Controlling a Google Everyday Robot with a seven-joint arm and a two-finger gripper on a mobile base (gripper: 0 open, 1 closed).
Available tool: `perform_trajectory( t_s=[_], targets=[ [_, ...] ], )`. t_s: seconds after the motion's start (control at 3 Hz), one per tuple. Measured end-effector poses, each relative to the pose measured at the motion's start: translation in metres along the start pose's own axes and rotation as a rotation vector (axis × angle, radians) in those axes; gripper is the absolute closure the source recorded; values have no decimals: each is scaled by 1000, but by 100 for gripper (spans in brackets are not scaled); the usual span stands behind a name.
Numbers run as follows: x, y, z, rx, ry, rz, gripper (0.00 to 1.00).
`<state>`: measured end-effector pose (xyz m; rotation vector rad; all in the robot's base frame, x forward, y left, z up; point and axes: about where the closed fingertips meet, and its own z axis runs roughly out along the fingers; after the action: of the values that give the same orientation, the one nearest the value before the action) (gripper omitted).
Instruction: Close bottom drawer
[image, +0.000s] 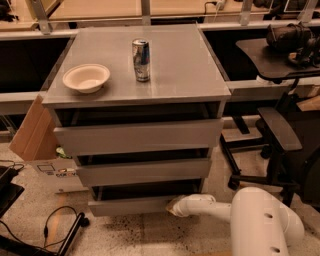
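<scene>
The grey cabinet (145, 75) has three drawers, all standing a little open. The bottom drawer (130, 205) is the lowest, with a low plain front panel just above the floor. My white arm reaches in from the lower right, and my gripper (172, 206) is at the right part of the bottom drawer's front panel, touching it or very close to it. The middle drawer (142, 171) and the top drawer (137, 136) sit above it.
A white bowl (86, 77) and a drink can (141, 60) stand on the cabinet top. A cardboard box (35, 137) leans at the cabinet's left. Cables (55, 225) lie on the floor at lower left. A black office chair (280, 130) stands at the right.
</scene>
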<state>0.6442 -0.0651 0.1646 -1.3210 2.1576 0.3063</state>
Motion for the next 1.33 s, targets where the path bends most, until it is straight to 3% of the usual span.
perform_trajectory(
  t_s=[1.0, 1.33],
  targets=[
    [0, 5, 4, -8, 0, 0, 12],
    [0, 7, 5, -10, 0, 0, 0]
  ],
)
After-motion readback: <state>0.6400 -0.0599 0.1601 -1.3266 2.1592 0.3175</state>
